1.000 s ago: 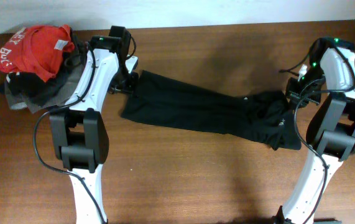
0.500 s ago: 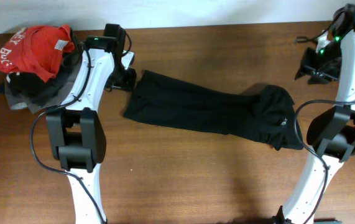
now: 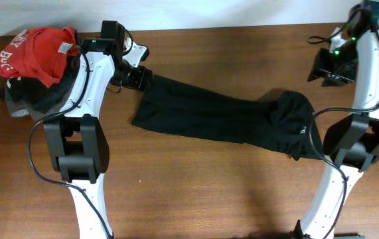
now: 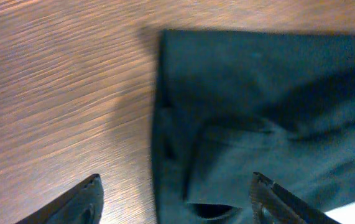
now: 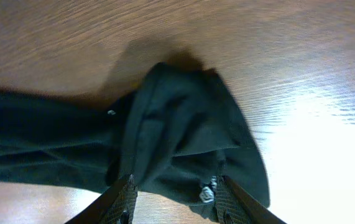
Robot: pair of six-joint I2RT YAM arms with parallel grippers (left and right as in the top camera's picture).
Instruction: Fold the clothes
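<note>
The left gripper (image 4: 176, 186) is open wide and holds nothing. It hangs over the left end of the black cloth (image 4: 258, 93). The right gripper (image 5: 174, 183) is open and empty too, above the bunched right end. The cloth lies long across the middle of the brown table (image 3: 196, 192). A red shirt (image 3: 36, 50) sits on a pile in the upper left corner.
</note>
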